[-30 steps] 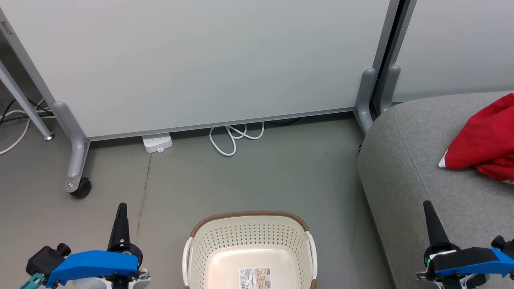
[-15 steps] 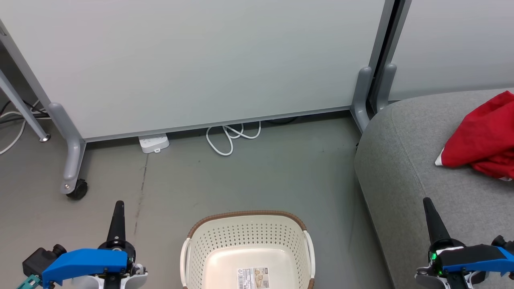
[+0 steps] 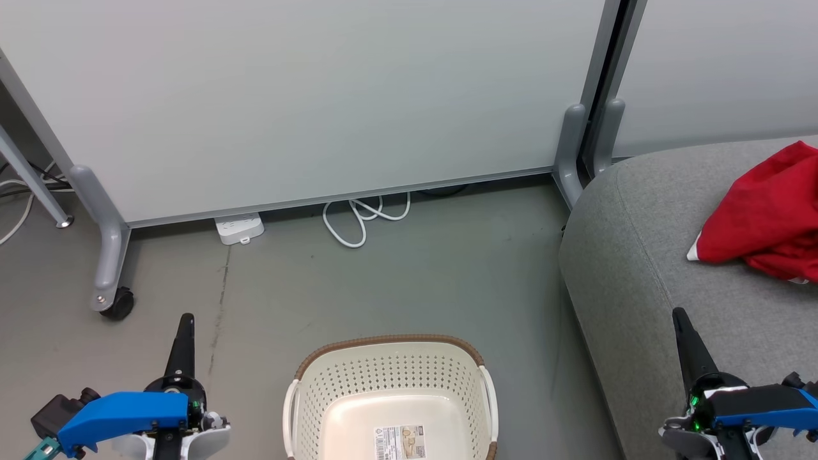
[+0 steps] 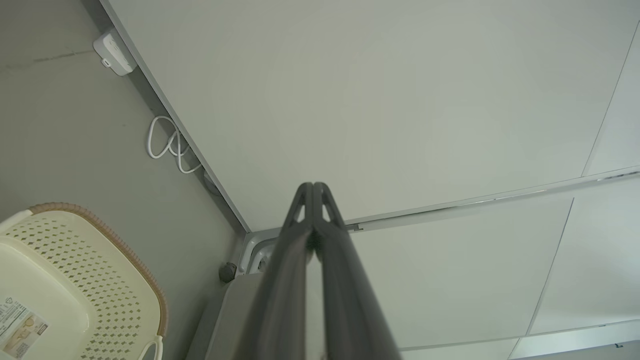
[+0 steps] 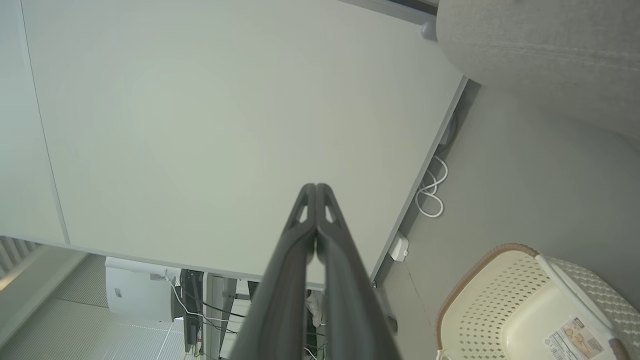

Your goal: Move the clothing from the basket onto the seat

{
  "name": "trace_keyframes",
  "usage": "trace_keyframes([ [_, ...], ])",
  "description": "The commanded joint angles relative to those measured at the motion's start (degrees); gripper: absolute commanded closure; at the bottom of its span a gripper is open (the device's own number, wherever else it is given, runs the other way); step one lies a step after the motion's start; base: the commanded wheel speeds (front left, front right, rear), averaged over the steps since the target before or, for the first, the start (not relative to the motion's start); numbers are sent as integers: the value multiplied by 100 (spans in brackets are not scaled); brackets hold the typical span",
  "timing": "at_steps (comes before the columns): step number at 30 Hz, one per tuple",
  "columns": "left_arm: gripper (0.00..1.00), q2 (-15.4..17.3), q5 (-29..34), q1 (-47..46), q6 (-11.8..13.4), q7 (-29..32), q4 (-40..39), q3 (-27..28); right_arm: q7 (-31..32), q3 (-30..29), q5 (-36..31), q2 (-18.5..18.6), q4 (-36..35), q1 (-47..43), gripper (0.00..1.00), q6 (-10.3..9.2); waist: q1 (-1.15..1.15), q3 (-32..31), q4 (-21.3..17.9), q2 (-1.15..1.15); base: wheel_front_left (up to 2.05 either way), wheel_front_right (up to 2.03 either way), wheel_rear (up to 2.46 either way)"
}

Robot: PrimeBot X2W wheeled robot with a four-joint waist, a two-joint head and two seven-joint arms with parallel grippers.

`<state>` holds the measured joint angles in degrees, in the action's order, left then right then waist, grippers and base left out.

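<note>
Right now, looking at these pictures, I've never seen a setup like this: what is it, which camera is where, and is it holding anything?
It is a wheeled robot with two arms. The wide picture comes from its head, looking down: the left gripper and right gripper are the dark pointed fingers at the bottom corners. The other two pictures come from cameras on each wrist, looking along those fingers. Both grippers are shut and hold nothing. On the floor between them stands a cream basket, with a paper label inside and no clothes. The red clothing lies on the grey sofa at the right.
</note>
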<state>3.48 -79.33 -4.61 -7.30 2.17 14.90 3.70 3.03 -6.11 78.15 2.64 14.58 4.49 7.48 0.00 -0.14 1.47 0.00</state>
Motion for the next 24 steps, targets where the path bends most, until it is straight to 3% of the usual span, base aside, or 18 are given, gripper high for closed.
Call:
trace_keyframes([
  [1,100,30,-131,-117,-25,44,-53,51,41,-16,156,34,-45,114,100,2,0,2,-8,0,0,0,0],
  [24,100,13,-1108,-168,-28,312,-94,185,297,-41,1159,38,-60,180,100,2,0,24,-111,0,0,0,0],
])
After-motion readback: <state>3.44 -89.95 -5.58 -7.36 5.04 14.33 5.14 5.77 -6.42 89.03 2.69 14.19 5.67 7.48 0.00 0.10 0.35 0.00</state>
